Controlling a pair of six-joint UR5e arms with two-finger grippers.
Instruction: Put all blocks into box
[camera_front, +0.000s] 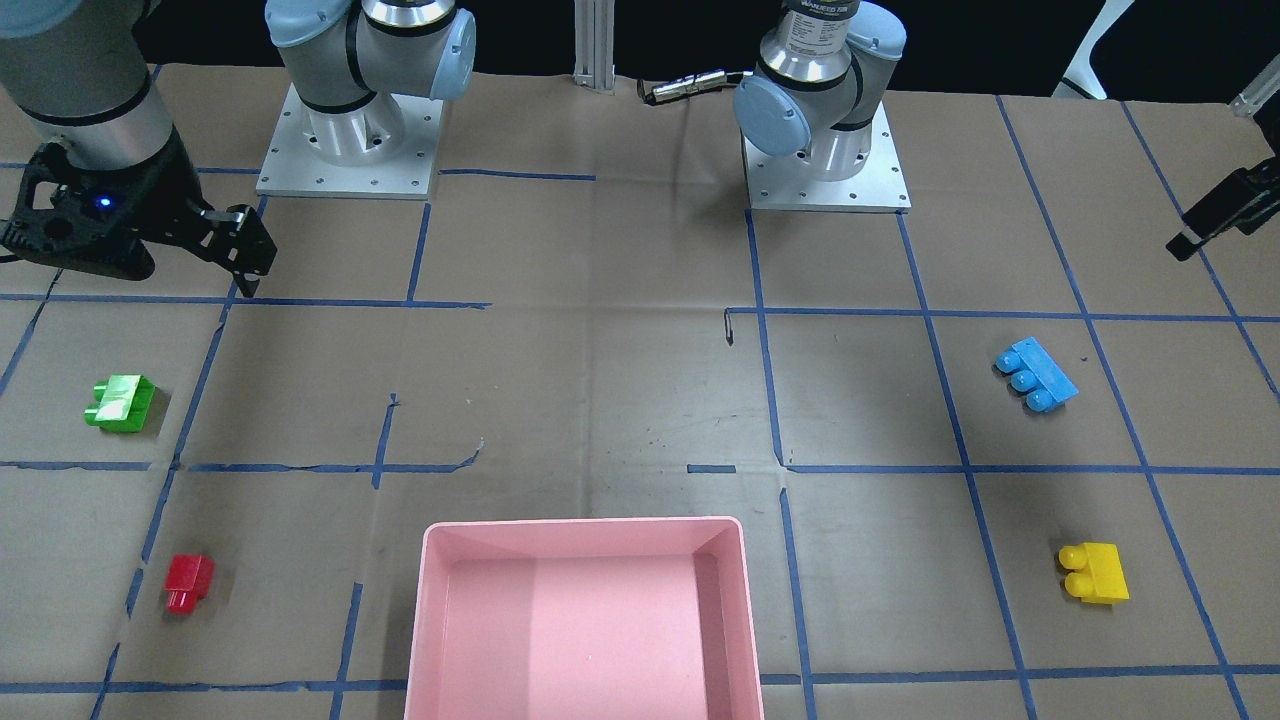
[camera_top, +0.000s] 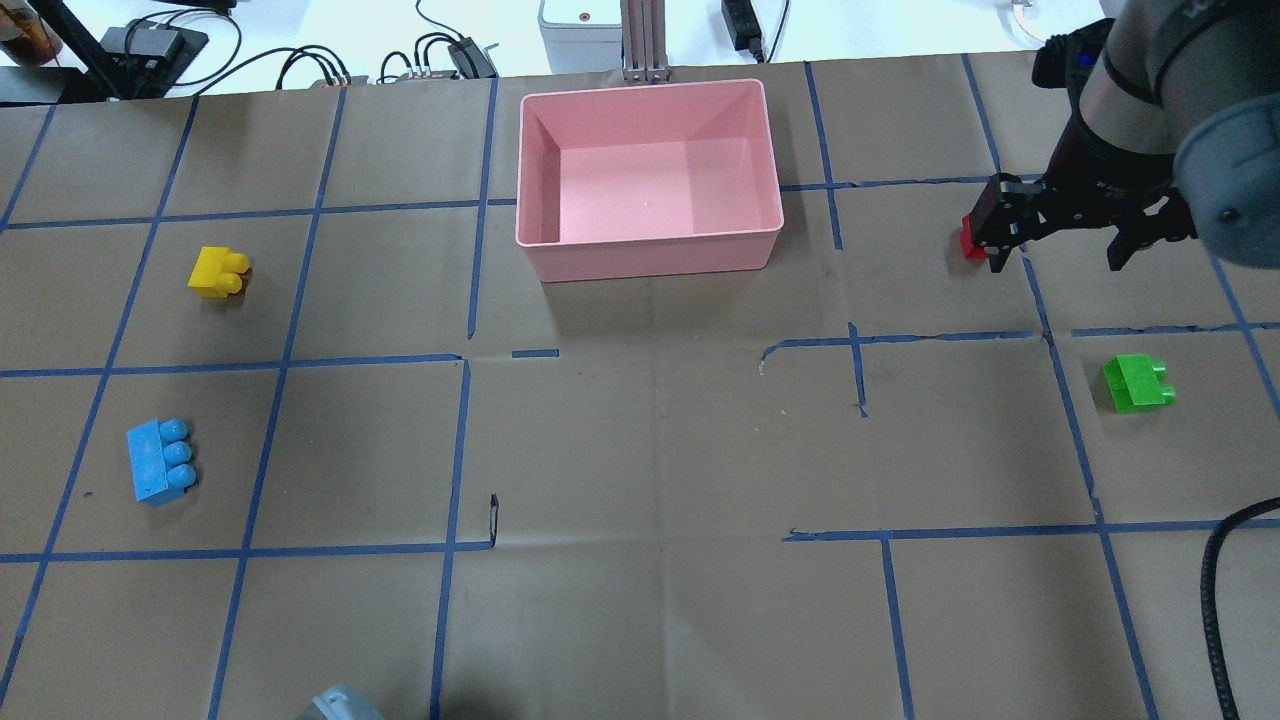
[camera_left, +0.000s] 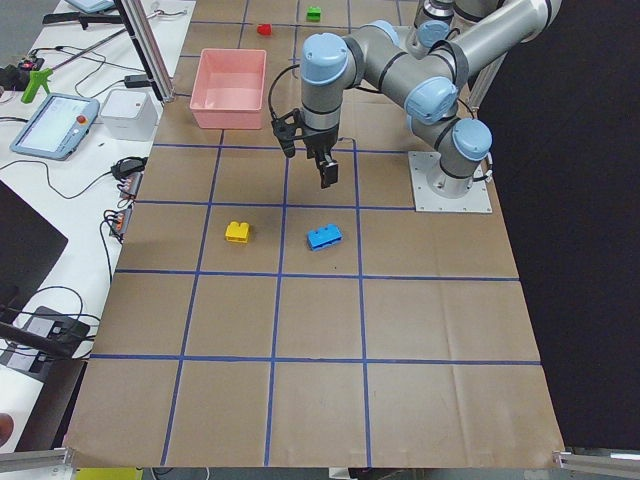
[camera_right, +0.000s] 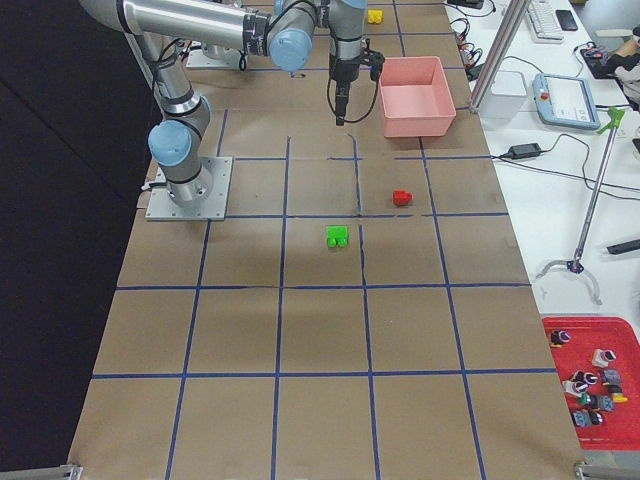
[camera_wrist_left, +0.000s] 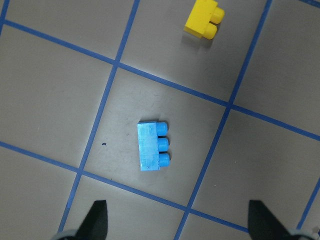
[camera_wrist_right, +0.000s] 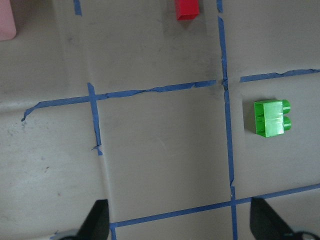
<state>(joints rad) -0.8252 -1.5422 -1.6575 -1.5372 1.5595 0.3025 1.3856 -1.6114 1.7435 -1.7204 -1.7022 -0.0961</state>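
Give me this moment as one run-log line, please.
box empty | green block, red block, blue block, yellow block on table | left end effector open | right end effector open

I can read no text for certain. A band of dark print (camera_front: 820, 10) runs round the upper joint of my left arm (camera_front: 822, 95), but its letters are too blurred to make out. The screen of the tablet (camera_left: 58, 125) beside the table is too small to read.

Four blocks (camera_front: 1036, 374) outside pink box (camera_front: 600, 620)
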